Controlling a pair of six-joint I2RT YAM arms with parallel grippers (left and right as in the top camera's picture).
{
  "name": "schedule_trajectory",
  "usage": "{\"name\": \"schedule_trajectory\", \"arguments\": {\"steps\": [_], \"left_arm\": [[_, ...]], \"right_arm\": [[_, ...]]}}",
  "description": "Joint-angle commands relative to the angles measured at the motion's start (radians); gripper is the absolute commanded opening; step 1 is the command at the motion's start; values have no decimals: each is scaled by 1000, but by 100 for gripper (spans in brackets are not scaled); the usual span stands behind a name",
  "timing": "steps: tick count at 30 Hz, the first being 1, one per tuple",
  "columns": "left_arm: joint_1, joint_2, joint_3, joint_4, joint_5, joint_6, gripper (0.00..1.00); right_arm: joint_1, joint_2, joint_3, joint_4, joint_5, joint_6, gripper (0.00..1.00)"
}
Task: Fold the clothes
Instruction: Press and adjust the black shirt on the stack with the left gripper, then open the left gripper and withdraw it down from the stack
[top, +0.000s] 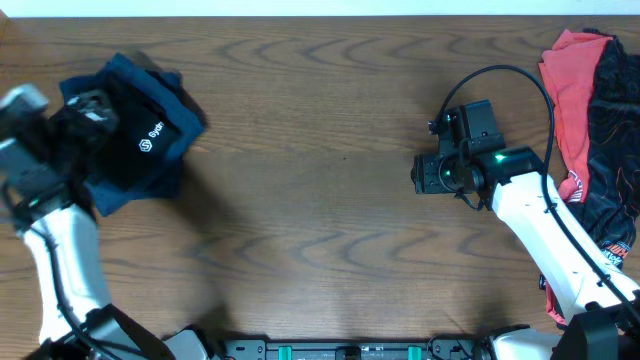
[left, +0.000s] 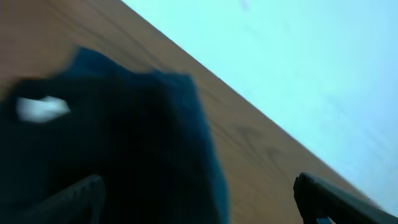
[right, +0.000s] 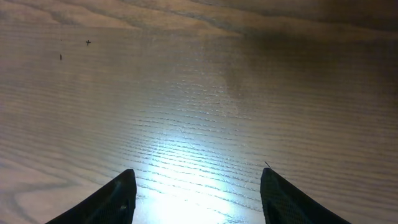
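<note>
STEP: black shirt (top: 150, 135) lies folded on navy garment (top: 135, 70), far-left of table (top: 320, 200) | left fingers (left: 81, 196) spread wide above it, empty | right fingers (right: 118, 199) apart, empty, over bare wood | NEXT: you likely pull 1 garment from the right-edge heap (top: 585, 120).

Four garments: black shirt (top: 140, 140), navy garment (top: 135, 68), red garment (top: 570, 100), red-printed black garment (top: 612, 160); two hands (left: 199, 186) (right: 196, 177).

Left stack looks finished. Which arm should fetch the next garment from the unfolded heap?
Right. The right tool, open over the bare table, is on the same side as the unfolded heap. The left tool, also open, hangs over the folded stack on the opposite side.
</note>
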Motion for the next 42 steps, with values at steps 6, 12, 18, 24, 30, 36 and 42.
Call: {"name": "schedule_trajectory", "arguments": {"steps": [6, 12, 18, 24, 30, 36, 42], "left_arm": [[-114, 211, 2, 10, -1, 35, 98], [-114, 381, 2, -14, 77, 36, 98], [-113, 344, 2, -28, 75, 43, 98], [-148, 131, 2, -41, 77, 44, 98], [-305, -61, 2, -113, -35, 101, 98], [-588, -124, 2, -285, -336, 206, 98], [-735, -128, 35, -559, -497, 220, 98]], "right_arm": [[-6, 0, 2, -7, 10, -14, 62], [-6, 0, 2, -7, 10, -14, 62], [-6, 0, 2, -7, 10, -15, 63], [-6, 0, 2, 14, 5, -14, 90], [-6, 0, 2, 45, 2, -14, 99], [-44, 0, 2, 113, -50, -10, 99], [-147, -1, 42, 89, -60, -16, 98]]}}
